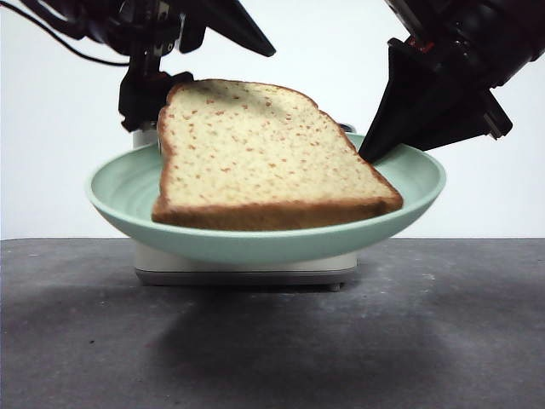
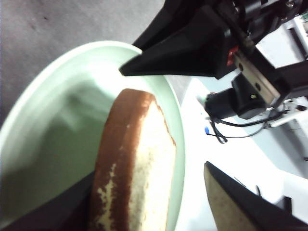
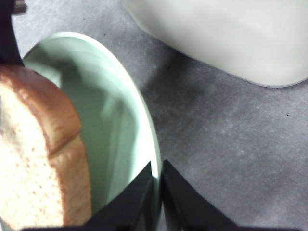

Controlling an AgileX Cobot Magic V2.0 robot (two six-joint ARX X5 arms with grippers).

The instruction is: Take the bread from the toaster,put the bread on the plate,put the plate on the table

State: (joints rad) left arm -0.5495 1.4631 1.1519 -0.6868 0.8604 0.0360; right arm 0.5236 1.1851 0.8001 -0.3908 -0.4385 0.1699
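Note:
The pale-green plate [image 1: 409, 192] hangs level a little above the table [image 1: 77, 332], in front of the toaster [image 1: 247, 266]. My right gripper [image 1: 375, 155] is shut on the plate's right rim, and the right wrist view shows its jaws pinching the rim [image 3: 156, 192]. The bread [image 1: 264, 153] lies on the plate, leaning with its domed end raised at the back left. My left gripper [image 1: 145, 102] is at that raised end, open, with its jaws on either side of the slice [image 2: 149, 173] and a gap to one jaw. The plate [image 2: 57, 120] lies under the bread [image 2: 134, 163].
The cream toaster [image 3: 231, 33] stands on the table directly behind and below the plate. Bare dark table [image 3: 231, 144] lies under the plate and toward the front. The plate's shadow falls on the table [image 1: 272, 341].

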